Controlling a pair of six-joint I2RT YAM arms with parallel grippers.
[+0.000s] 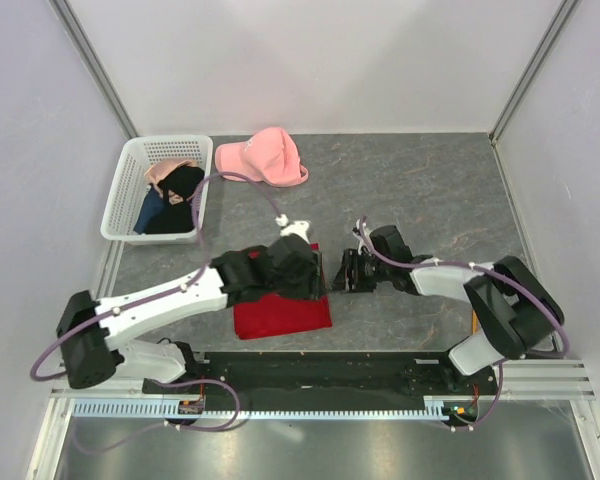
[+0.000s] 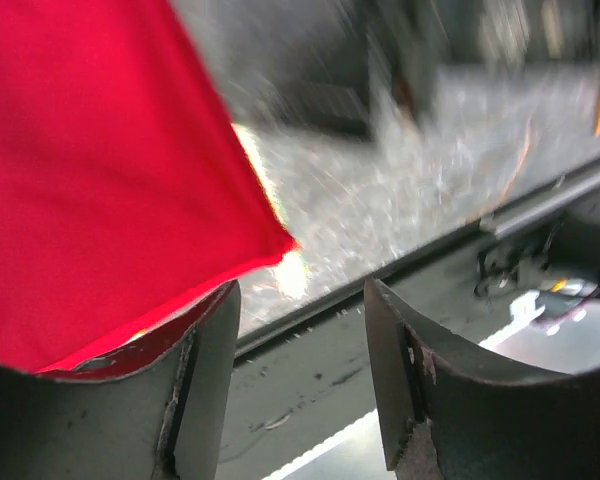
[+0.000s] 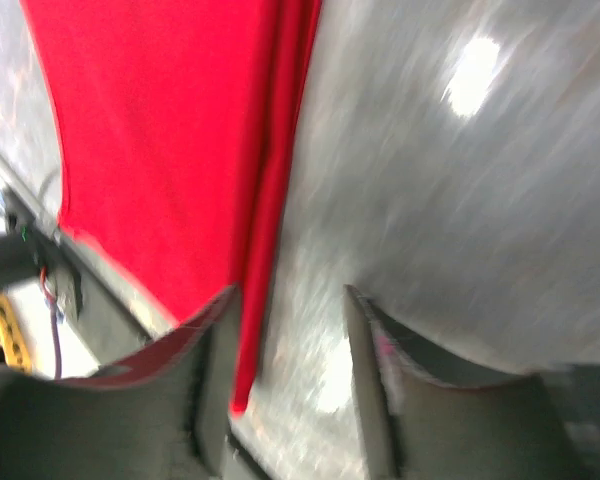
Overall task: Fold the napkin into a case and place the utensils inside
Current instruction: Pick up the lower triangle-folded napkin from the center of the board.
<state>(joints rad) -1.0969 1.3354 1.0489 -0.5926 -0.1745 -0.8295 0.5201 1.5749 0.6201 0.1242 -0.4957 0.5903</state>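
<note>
Nearest, left jaws stand wide, gripping nothing, napkin lying below them. Right-arm jaws half apart, empty, napkin's folded edge alongside. Napkin flat by tabletop near edge, left of centre. Orange utensil toward near-right corner.

The napkin lies on the table under the left gripper, reaching nearward from it. The right gripper stands just off the napkin's right edge. Well behind the left gripper lies a cap. Left of the cap is a basket with garments in it.
</note>
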